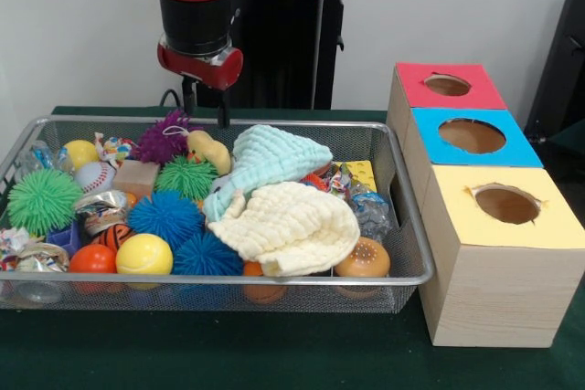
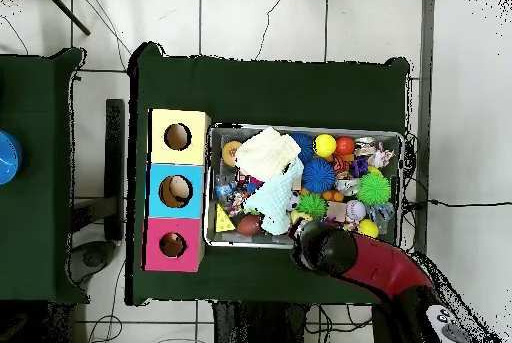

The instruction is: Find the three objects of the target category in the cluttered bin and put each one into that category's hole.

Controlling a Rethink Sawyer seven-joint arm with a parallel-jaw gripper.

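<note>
Search is the step in hand, as I judge it: nothing is held and no box hole shows anything dropped in.

From the front, the gripper (image 1: 205, 107) hangs over the far rim of the wire bin (image 1: 402, 226), its two thin fingers apart and empty, their tips just above the purple spiky ball (image 1: 163, 141) and the yellow duck (image 1: 208, 148). Beside the duck lies the pale blue cloth (image 1: 274, 157), and nearer the front rim of the bin the cream cloth (image 1: 292, 226) covers much of the middle. Spiky balls in green and blue, smooth balls and foil wrappers fill the rest of the bin. Beside the bin stand three boxes in a row: the yellow box (image 1: 539, 221) closest to the camera, the blue box (image 1: 512, 148) behind it, the red box (image 1: 484, 89) farthest. Which category is wanted I cannot tell.

From overhead, the arm (image 2: 360, 259) reaches over the bin's edge on the robot's side, and its bulk hides the fingers. The two cloths sit at the end of the bin (image 2: 212, 184) that touches the boxes, with the balls towards the other end.

The next move, I judge, calls for a short descent onto a chosen object, or for dragging a cloth aside, since things under the cloths cannot be seen.
</note>
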